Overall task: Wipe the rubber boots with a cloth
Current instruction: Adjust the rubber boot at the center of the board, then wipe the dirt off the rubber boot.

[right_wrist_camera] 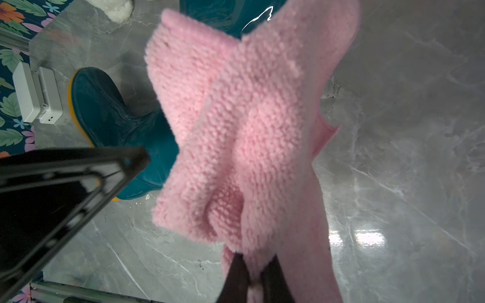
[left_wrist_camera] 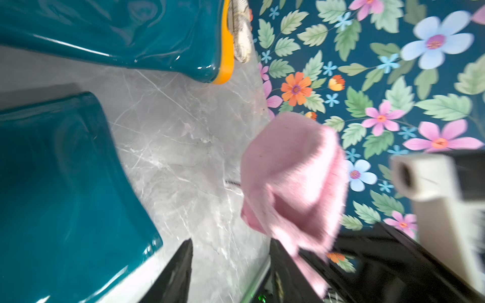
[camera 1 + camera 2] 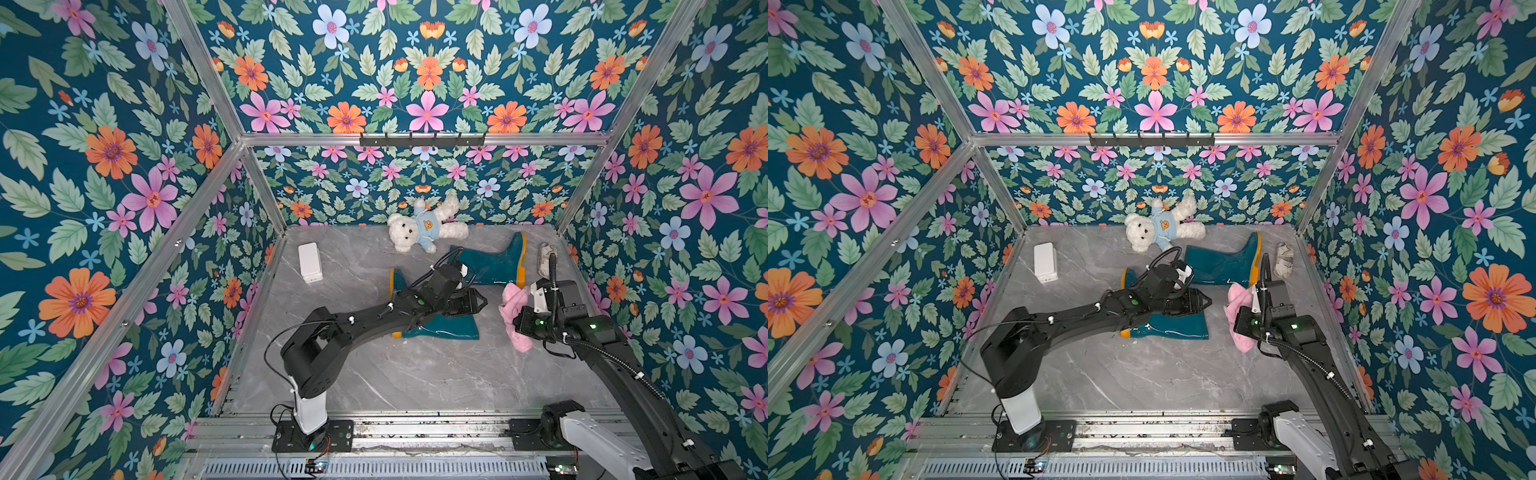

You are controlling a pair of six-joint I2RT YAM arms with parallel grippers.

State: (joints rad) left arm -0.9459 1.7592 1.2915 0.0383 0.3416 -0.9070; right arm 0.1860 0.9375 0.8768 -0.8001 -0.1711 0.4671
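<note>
Rubber boots [image 3: 490,266] lie on the table [image 3: 374,374]; wiping looks unfinished. Pink cloth [image 3: 513,309] hangs at their three o'clock, pinched in the right jaws; left jaws gape empty.

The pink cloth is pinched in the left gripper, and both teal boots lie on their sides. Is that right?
No: the right gripper holds the cloth, as the right wrist view shows. The left gripper is open and empty. The near boot and the far boot do lie on their sides.
</note>
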